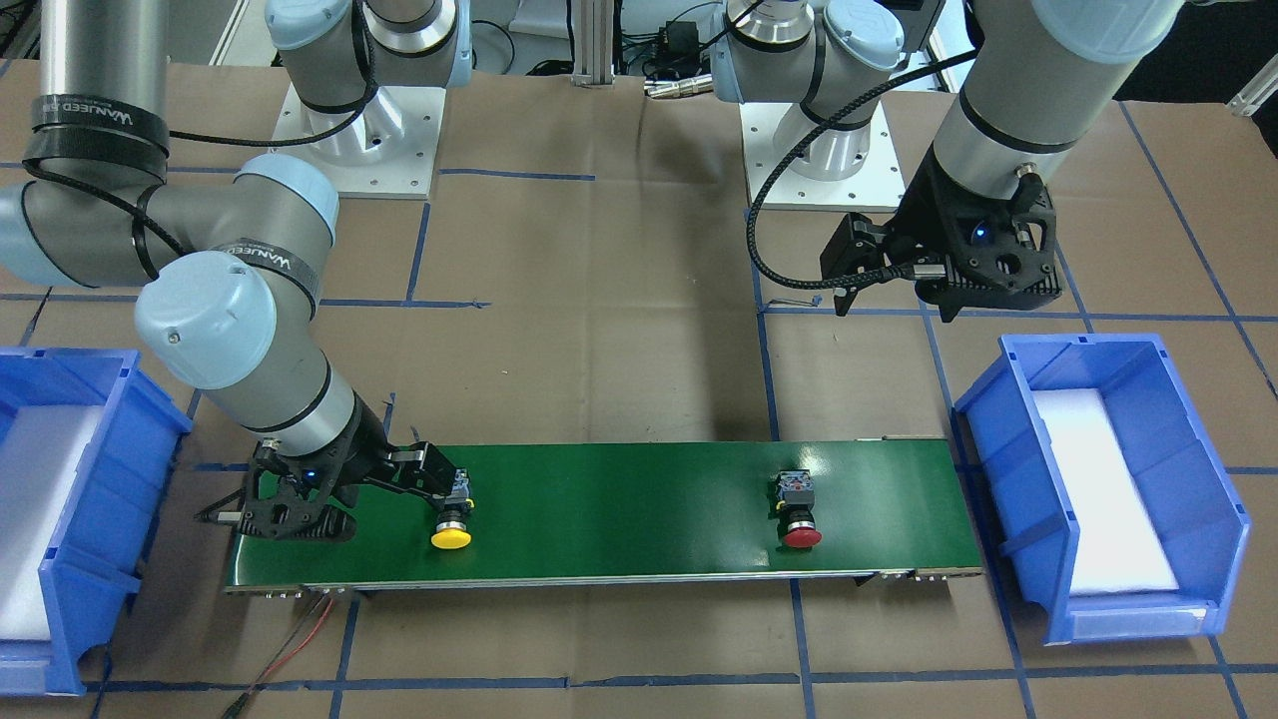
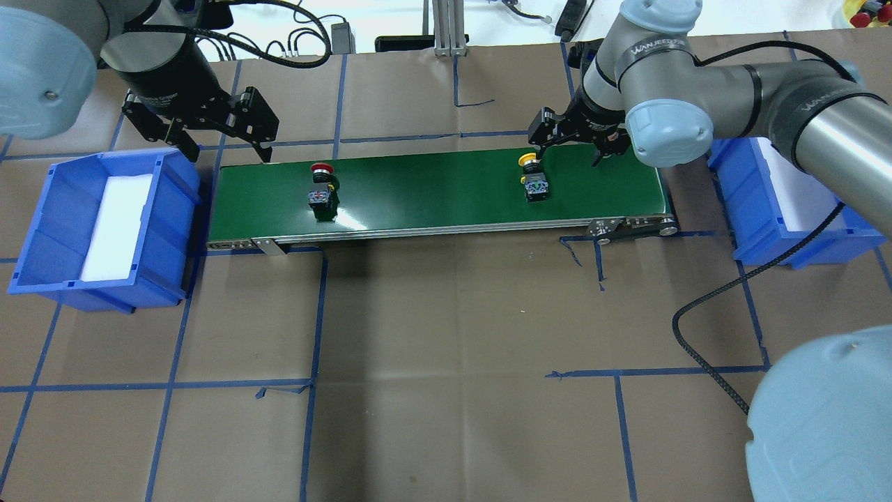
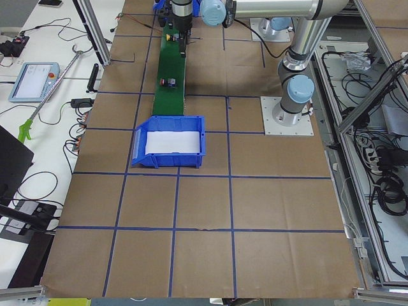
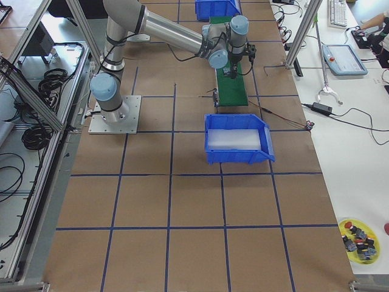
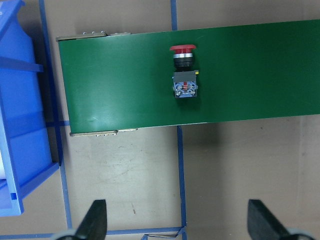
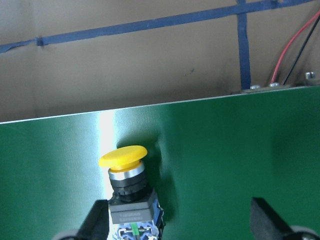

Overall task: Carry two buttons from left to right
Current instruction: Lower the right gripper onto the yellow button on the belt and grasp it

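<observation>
The yellow button (image 1: 451, 529) (image 2: 533, 178) lies on its side on the green conveyor belt (image 1: 619, 509) (image 2: 432, 188), near the belt's right end. My right gripper (image 2: 568, 157) (image 1: 334, 504) is open and low over the belt. In the right wrist view the yellow button (image 6: 125, 175) lies just inside one finger (image 6: 97, 222). The red button (image 1: 799, 514) (image 2: 320, 185) (image 5: 184, 70) lies near the belt's left end. My left gripper (image 2: 226, 152) (image 1: 894, 300) (image 5: 178, 222) is open and empty, raised behind the belt's left end.
A blue bin (image 2: 42, 230) (image 1: 1008, 439) with white padding stands off the belt's left end. A second blue bin (image 2: 759, 209) (image 1: 80, 559) stands off the right end. Red and black wires (image 1: 300, 639) run from the belt's corner. A black cable (image 2: 704, 328) lies on the table.
</observation>
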`<action>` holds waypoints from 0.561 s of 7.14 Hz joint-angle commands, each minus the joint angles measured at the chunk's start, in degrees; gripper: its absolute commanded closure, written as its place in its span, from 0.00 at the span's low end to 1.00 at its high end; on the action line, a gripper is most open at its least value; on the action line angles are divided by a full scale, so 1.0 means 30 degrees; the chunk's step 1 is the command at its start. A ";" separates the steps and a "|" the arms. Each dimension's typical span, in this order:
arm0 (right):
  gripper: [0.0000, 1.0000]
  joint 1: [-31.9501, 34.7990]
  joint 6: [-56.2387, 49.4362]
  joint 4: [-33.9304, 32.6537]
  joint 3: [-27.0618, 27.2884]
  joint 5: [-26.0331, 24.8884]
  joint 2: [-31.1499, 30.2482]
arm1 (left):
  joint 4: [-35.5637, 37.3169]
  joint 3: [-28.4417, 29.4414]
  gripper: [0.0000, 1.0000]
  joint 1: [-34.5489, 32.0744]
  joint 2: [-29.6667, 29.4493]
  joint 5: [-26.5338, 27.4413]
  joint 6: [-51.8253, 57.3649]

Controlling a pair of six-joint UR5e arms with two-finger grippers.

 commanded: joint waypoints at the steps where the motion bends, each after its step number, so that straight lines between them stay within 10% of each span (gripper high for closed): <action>1: 0.00 0.0008 0.0122 0.0049 0.0058 0.0019 0.0048 | 0.0039 0.0040 0.00 0.0024 -0.0013 0.0008 -0.0029; 4: 0.00 0.0008 0.0181 0.0167 0.0146 -0.0069 0.0458 | 0.0157 0.0040 0.00 0.0053 0.0016 0.0009 0.0000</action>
